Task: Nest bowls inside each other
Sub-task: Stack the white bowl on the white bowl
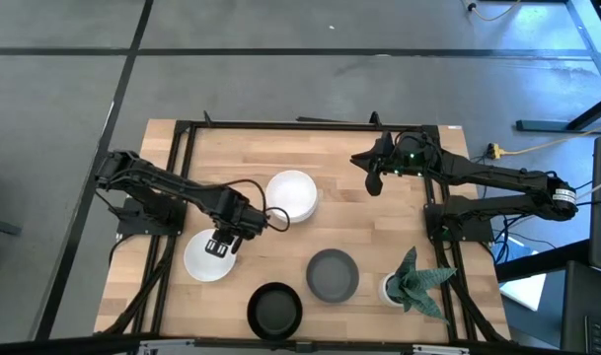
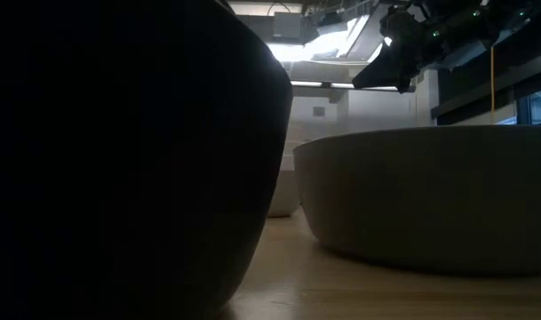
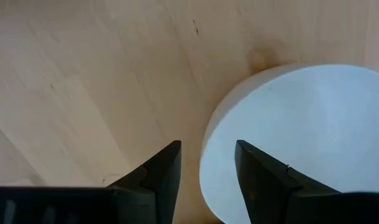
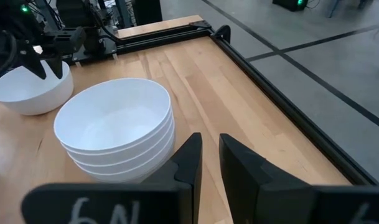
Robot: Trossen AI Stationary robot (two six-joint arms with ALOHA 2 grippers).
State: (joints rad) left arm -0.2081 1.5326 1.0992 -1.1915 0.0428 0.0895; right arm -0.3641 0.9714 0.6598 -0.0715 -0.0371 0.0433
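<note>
Low view, black bowl (image 2: 128, 151) blocking left half

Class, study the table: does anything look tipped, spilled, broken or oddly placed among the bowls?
Nothing stands out. The white stack sits level and nested, the single white bowl is upright under the open left gripper, and the grey bowl, black bowl and potted plant stand upright. The right gripper hovers apart.

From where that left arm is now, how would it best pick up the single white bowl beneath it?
By the rim, from straight above. The single white bowl sits upright with its mouth open, and its thin edge is the only part narrow enough to pinch. The left gripper already straddles that edge, one finger inside and one outside, so closing there looks likely to hold.
</note>
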